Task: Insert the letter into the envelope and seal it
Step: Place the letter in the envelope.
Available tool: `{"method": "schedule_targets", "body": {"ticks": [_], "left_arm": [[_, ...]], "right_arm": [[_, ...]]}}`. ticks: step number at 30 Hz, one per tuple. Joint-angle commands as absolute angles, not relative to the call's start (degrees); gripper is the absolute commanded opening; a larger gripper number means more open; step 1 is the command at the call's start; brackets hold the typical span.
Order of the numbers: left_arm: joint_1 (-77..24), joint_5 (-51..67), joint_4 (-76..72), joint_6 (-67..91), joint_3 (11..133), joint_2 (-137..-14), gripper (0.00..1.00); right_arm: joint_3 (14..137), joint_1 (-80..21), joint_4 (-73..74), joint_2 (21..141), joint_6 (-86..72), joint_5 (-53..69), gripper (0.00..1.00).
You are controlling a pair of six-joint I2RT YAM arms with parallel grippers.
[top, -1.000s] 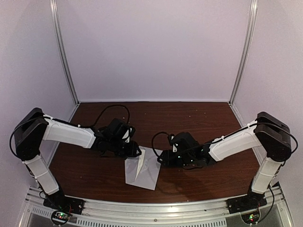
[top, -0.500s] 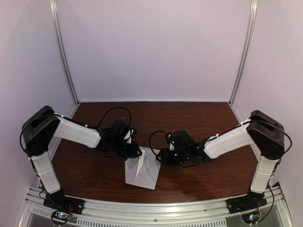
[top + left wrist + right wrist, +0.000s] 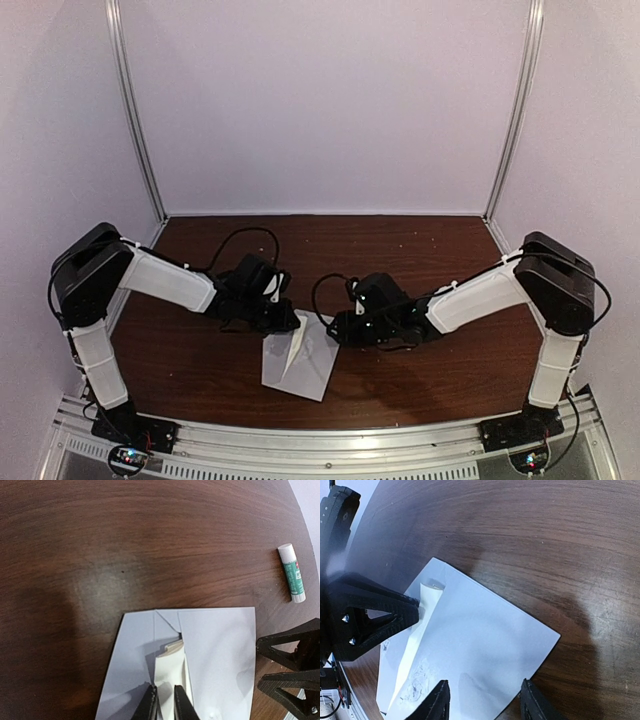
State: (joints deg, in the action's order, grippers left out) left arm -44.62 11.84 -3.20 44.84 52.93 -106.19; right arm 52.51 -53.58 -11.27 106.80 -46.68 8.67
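The pale grey-lavender envelope (image 3: 220, 650) lies flat on the brown table, also seen from above as the envelope (image 3: 312, 376). A brighter white folded strip, the letter (image 3: 169, 672), rises as a ridge from its middle slit. My left gripper (image 3: 165, 705) has its jaws drawn narrow around that strip, pinching it. In the right wrist view the letter (image 3: 427, 600) touches the left gripper's black fingertip (image 3: 415, 611). My right gripper (image 3: 485, 702) is open, its two fingers straddling the envelope's near right part with nothing between them.
A white glue stick with a green label (image 3: 291, 573) lies on the table beyond the envelope's right corner. The right gripper (image 3: 261, 665) stands close beside the envelope's right edge. White walls and metal posts enclose the table (image 3: 400, 245).
The left jaws have narrowed onto the white strip. The right arm has slid left, closer over the envelope, with its jaws a little narrower. The envelope has barely shifted.
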Motion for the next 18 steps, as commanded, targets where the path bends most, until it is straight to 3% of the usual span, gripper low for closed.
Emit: {"method": "schedule_targets", "body": {"ticks": [1, 18], "left_arm": [[-44.38, 14.46, -6.64, 44.49, 52.8, -107.05, 0.13], [-44.48, 16.71, -8.73, 45.61, 51.16, -107.49, 0.09]], "right_arm": [[53.69, -53.17, -11.03, 109.09, -46.23, 9.64, 0.49], [56.07, -53.09, -10.63, 110.19, -45.62, 10.2, 0.49]]}}
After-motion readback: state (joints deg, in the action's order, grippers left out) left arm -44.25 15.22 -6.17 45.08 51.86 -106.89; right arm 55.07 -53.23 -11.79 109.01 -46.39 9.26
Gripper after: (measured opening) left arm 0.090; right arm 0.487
